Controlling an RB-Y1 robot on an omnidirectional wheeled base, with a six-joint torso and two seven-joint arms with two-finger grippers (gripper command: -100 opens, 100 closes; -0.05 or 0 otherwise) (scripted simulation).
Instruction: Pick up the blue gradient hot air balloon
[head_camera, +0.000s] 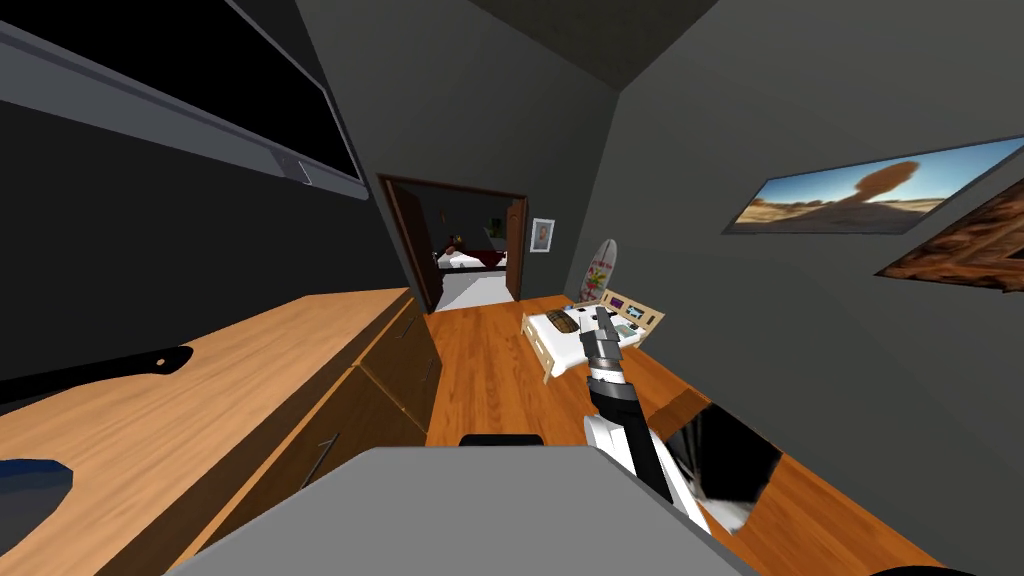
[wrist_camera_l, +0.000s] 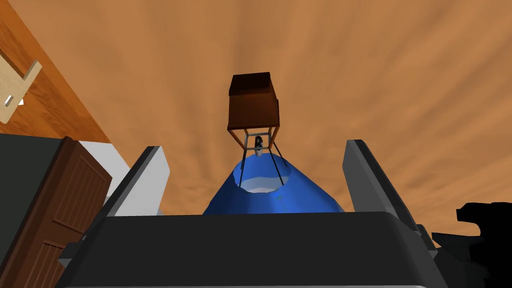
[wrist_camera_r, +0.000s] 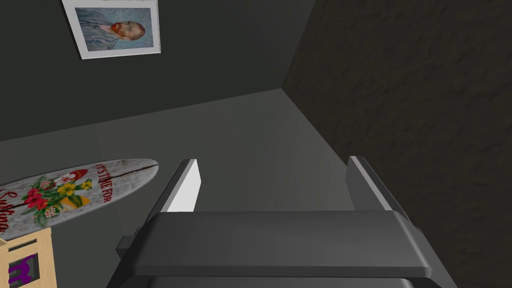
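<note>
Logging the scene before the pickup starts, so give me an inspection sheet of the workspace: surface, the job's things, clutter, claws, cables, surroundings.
Surface: wooden cabinet top, on my left.
Job's things: blue hot air balloon on the wood, its brown basket pointing away from the left claw.
Clutter: black handle-like object on the wood, near the balloon.
Claws: left claw open, one finger on either side of the balloon, no contact visible; right claw open, held out over the wooden floor, away from the balloon.
Cables: nothing seen.
Surroundings: dark screen on the wall above the cabinet; open doorway; surfboard and framed portrait by the far wall.
</note>
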